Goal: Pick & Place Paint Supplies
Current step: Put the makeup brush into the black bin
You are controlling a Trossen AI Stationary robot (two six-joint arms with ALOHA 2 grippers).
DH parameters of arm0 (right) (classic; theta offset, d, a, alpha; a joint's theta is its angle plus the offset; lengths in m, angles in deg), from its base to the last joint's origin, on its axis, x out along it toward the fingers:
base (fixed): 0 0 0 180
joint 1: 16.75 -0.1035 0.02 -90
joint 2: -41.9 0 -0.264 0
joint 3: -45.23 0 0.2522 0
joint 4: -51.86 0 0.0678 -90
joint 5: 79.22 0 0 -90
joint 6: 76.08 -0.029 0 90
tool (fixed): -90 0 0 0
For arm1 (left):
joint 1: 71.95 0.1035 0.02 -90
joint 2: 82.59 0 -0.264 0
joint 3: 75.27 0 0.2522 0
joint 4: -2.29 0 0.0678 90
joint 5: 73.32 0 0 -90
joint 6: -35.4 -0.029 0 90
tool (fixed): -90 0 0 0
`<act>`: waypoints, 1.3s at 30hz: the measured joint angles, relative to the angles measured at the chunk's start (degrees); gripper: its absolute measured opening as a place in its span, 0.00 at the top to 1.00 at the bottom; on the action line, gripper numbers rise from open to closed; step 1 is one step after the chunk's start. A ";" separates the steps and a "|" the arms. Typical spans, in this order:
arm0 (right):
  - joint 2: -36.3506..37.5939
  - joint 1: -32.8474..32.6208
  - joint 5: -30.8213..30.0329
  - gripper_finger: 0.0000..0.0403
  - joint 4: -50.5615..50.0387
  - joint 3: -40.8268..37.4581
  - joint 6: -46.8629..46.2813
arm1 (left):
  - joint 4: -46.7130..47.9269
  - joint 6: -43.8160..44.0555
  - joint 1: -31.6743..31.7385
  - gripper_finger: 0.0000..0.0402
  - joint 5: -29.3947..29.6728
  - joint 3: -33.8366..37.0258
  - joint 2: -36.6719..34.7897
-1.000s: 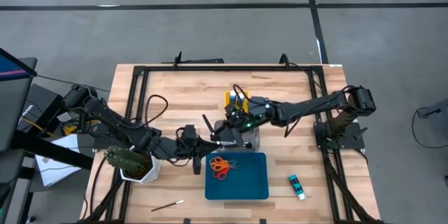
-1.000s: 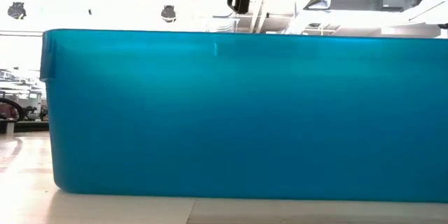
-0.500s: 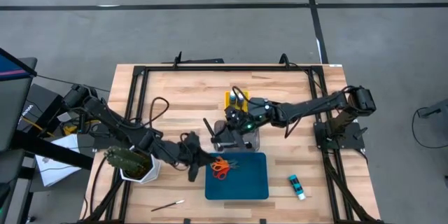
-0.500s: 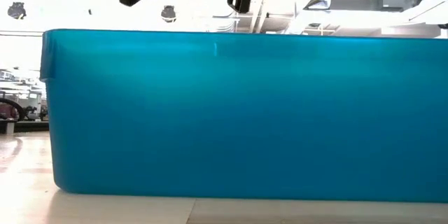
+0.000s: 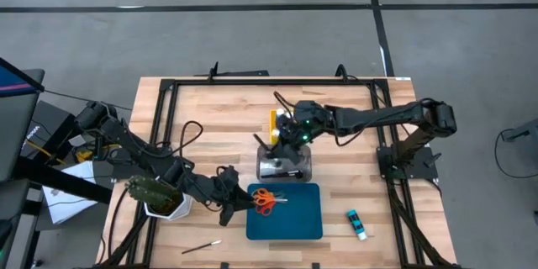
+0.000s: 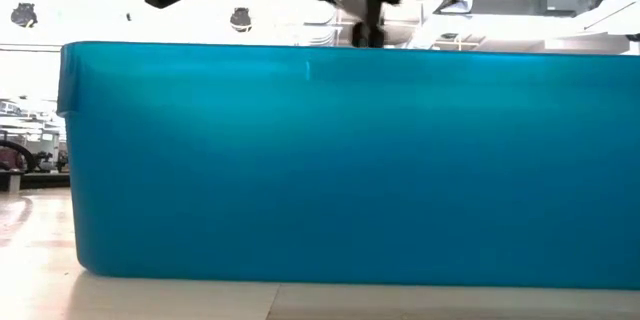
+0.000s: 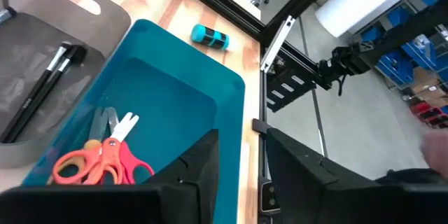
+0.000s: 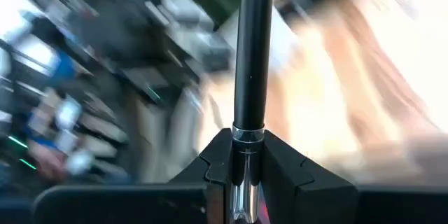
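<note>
No readable text from my station.
I can make out no label, brand, number or sign on anything in the four views; any print there is too small to tell.

One scissors [image 5: 266,201]; one blue bottle [image 5: 356,224]; four paintbrushes [image 7: 43,87] seen; one cactus [image 5: 155,192].

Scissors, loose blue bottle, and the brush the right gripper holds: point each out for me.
Scissors [image 7: 98,162]: left wrist view, on the orange handles, inside the blue tray.
Blue bottle [image 5: 356,224]: high view, on its body, on the table.
Paintbrush [image 8: 252,56]: right wrist view, on the dark handle above the fingers.
</note>
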 joint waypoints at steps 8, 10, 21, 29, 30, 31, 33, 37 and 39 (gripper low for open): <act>3.51 1.75 -3.95 0.89 -26.54 0.03 19.81 | 0.71 -0.10 -0.46 0.71 0.08 0.00 -0.04; 3.25 1.12 -4.52 0.88 -30.73 -0.03 23.98 | 1.50 -0.12 -0.45 0.71 0.15 0.00 -0.04; 0.03 -4.22 -12.44 0.88 -32.61 -0.04 27.57 | 6.85 0.34 -0.35 0.71 1.09 0.00 -0.04; -6.93 -4.15 -14.02 0.88 -30.83 0.08 27.10 | 8.29 1.63 -0.33 0.71 1.89 0.04 -0.04; -7.60 -4.00 -14.00 0.88 -31.04 -0.01 27.09 | 8.29 1.98 -0.33 0.71 1.90 0.02 -0.04; -8.29 -3.86 -14.02 0.88 -31.06 -0.03 27.10 | 8.45 2.11 -0.33 0.71 1.94 0.02 -0.04; -9.95 -3.73 -13.96 0.88 -30.58 0.05 27.38 | 8.55 2.32 -0.33 0.71 1.92 0.04 -0.04; -12.46 -3.62 -14.73 0.88 -31.35 -0.01 28.81 | 8.55 3.36 -0.33 0.71 1.91 0.04 -0.04; -13.54 -3.31 -15.79 0.88 -30.48 0.17 29.46 | 8.53 3.38 -0.33 0.71 1.90 0.04 -0.04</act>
